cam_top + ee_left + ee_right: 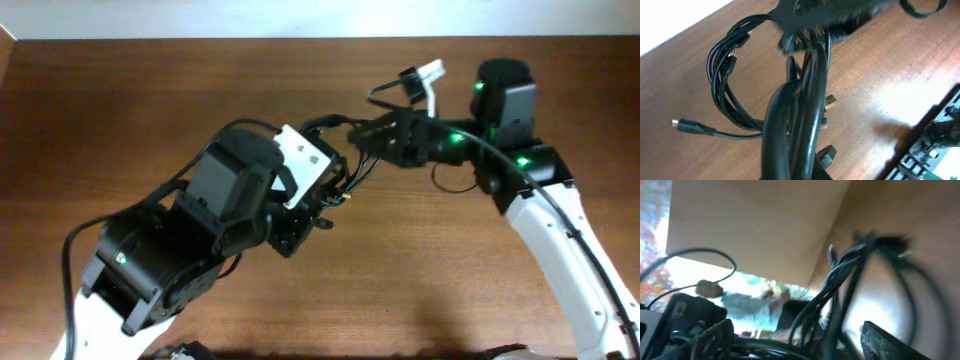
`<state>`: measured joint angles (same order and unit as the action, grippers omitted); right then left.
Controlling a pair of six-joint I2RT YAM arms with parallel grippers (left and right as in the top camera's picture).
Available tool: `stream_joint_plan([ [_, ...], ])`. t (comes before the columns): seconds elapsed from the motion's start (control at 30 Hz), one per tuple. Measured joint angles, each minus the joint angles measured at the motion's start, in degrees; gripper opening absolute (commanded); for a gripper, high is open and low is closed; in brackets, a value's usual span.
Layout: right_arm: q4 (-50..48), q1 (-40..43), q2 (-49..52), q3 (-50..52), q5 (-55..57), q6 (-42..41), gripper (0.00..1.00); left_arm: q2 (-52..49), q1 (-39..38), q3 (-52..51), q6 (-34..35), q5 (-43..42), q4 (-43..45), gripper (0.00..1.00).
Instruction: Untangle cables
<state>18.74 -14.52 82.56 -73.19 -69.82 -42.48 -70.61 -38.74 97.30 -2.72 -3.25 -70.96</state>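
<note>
A bundle of thin black cables (352,168) hangs stretched between my two grippers above the wooden table. My left gripper (318,205) is shut on the lower part of the bundle (805,100). One of its fingertips shows beside the cords (827,155). My right gripper (372,135) is closing around the upper end and shows blurred in the left wrist view (820,15). In the right wrist view the cords (840,280) run between its jaws (840,345). A loop (720,75), a dark plug (687,125) and a gold plug (830,102) hang loose. A white camera mount sticks out behind the right gripper.
The brown wooden table (150,100) reaches a white far edge (300,20). The left arm's bulky black body (180,250) fills the lower left. The white right arm (560,240) comes in from the lower right, with its own thicker black cable (590,250).
</note>
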Motion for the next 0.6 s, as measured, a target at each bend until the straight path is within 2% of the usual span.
stream_joint_plan([
  [0.03,0.1,-1.1,0.0,0.0,-0.2,-0.9,0.15,0.0,0.0,0.0,-1.1,0.0,0.4,0.00],
  [0.07,0.0,-1.8,0.0,0.0,-0.2,-1.2,0.04,0.0,0.0,0.0,-2.4,0.0,1.3,0.00],
  [0.2,-0.9,-1.9,0.0,0.0,1.4,-1.1,0.04,0.0,0.0,0.0,-4.7,0.0,2.0,0.00],
  [0.37,-11.0,2.4,0.0,0.1,6.9,0.4,0.04,-0.3,-0.1,0.0,-5.0,-0.9,2.5,0.00],
  [0.6,-15.2,9.1,-0.2,0.1,6.5,0.2,0.04,-1.1,-0.2,0.0,-5.0,-1.4,2.0,0.00],
])
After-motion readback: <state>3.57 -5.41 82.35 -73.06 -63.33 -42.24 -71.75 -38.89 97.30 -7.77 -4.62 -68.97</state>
